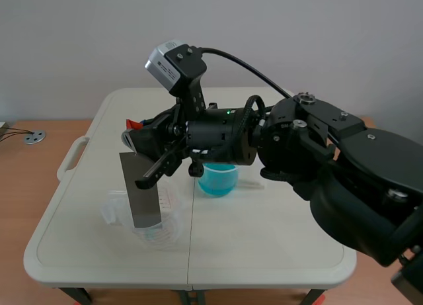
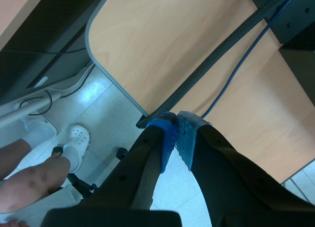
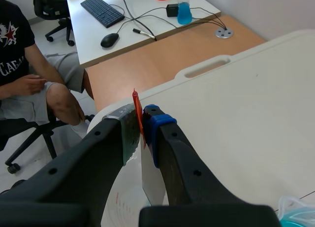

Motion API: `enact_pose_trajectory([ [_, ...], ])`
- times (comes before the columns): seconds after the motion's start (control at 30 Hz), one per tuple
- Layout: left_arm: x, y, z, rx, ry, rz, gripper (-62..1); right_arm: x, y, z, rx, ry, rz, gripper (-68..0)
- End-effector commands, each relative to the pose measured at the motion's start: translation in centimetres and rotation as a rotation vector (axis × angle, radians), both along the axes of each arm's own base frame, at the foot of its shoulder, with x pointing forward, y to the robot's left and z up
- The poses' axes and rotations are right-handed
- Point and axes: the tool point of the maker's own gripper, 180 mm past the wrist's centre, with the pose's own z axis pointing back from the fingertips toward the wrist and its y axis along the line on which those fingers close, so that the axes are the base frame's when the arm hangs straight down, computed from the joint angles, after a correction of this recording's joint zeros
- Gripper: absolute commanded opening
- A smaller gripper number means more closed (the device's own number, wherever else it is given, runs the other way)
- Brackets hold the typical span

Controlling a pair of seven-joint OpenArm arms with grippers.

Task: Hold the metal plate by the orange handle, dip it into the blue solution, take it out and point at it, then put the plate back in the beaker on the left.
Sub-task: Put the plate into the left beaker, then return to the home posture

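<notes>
Metal plate point(image 1: 140, 192) hangs upright, long axis vertical. Its lower end sits in the mouth of the clear beaker point(image 1: 173, 216) on the left; can't tell if it touches the bottom. The orange handle point(image 3: 134, 100) is at the plate's top, pinched between the pads of the right gripper point(image 3: 141, 119), which is clamped on it and reaches in past the middle of the table point(image 1: 264, 245).

The relation you care about: the beaker of blue solution point(image 1: 218, 182) stands just beside the clear one, on the robot's right of the plate. My read is that a dip means straight up to clear the rim, then sideways toward the arm's own side, keeping the plate vertical.

Left gripper point(image 2: 173, 134) is closed on nothing, off the table over the floor, so the right arm is the only one near.
</notes>
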Motion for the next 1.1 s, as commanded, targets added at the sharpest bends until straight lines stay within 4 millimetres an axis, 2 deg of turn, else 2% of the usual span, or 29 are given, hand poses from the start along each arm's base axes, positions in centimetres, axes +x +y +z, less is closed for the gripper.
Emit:
enact_pose_trajectory([
  [0.0, -0.1, -0.5, 0.2, -0.015, -0.003, 0.006, -58.0, 0.3, 0.3, 1.4, 0.042, -0.014, 0.000, -66.2],
  [0.37, -0.1, -0.5, 0.2, -0.015, -0.003, 0.006, -58.0, 0.6, -0.2, -0.3, 0.032, 0.053, -0.019, -66.2],
  [0.63, -0.1, -0.5, 0.2, -0.015, -0.003, 0.006, -58.0, 0.6, -0.2, -0.4, 0.030, 0.053, -0.021, -66.0],
  [0.77, -0.1, -0.5, 0.2, -0.015, -0.003, 0.006, -58.0, 0.6, -0.3, -0.4, 0.027, 0.052, -0.021, -62.0],
  [1.07, -0.1, -0.5, 0.2, -0.015, -0.003, 0.006, -58.0, 0.6, -0.3, -0.5, 0.020, 0.054, -0.020, -62.0],
])
